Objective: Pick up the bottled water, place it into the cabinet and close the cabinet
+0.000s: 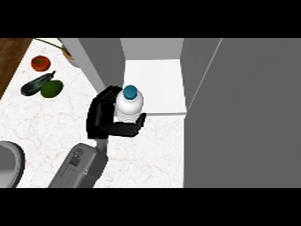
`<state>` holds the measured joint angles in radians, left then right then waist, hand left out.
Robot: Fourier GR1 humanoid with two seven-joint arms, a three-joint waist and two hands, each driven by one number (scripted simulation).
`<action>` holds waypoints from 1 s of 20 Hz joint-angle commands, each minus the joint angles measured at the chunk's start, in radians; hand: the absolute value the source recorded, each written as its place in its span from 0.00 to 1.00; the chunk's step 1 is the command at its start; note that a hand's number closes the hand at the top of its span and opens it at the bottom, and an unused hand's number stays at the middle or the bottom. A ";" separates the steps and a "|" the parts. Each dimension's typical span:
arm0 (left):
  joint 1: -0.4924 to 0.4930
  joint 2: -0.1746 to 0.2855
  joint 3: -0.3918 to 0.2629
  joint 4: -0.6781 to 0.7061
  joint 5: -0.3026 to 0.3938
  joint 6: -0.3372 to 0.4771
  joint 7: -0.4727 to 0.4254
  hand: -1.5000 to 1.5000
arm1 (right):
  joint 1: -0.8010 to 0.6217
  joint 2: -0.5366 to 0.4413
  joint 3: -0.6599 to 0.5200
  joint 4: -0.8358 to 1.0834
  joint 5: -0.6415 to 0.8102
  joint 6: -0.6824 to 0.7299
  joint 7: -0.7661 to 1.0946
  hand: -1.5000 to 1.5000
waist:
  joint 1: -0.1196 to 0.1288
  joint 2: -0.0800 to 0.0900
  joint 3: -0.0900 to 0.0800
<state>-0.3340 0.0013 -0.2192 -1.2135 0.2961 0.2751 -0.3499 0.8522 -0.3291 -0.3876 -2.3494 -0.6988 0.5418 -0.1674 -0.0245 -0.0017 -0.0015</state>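
One bottle [129,105] of water, capped in blue, is held upright by the left hand [100,119] near the back edge of the bench [42,123], at the front lip of the open cabinet's white shelf [158,79]. The fingers [104,99] are curled round its left side, the thumb across its near side. It is judged light, stiff and smooth, best taken mid-body. Whether its base rests on anything cannot be told.
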 commanded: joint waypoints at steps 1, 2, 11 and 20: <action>-0.100 -0.001 -0.090 0.009 0.007 0.181 0.058 1.00 | 0.047 0.045 0.025 -0.206 -0.063 -0.055 0.061 0.00 | -0.007 0.001 0.000; -0.133 -0.001 -0.035 0.048 -0.029 0.148 0.072 1.00 | 0.013 0.000 -0.025 -0.160 -0.130 -0.062 0.069 0.00 | 0.003 0.002 0.000; -0.313 -0.001 -0.090 0.301 0.012 0.287 0.102 1.00 | -0.002 -0.022 -0.037 -0.104 -0.171 -0.029 0.076 0.00 | -0.007 0.005 0.000; -0.497 -0.001 -0.016 0.588 0.107 0.257 -0.008 1.00 | 0.003 0.003 0.034 -0.130 -0.123 -0.033 0.077 0.00 | -0.032 0.014 -0.001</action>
<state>-0.7643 0.0030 -0.2381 -0.7367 0.3661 0.5238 -0.3099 0.8348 -0.3523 -0.3880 -2.3410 -0.7543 0.5407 -0.1455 -0.0479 0.0086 -0.0022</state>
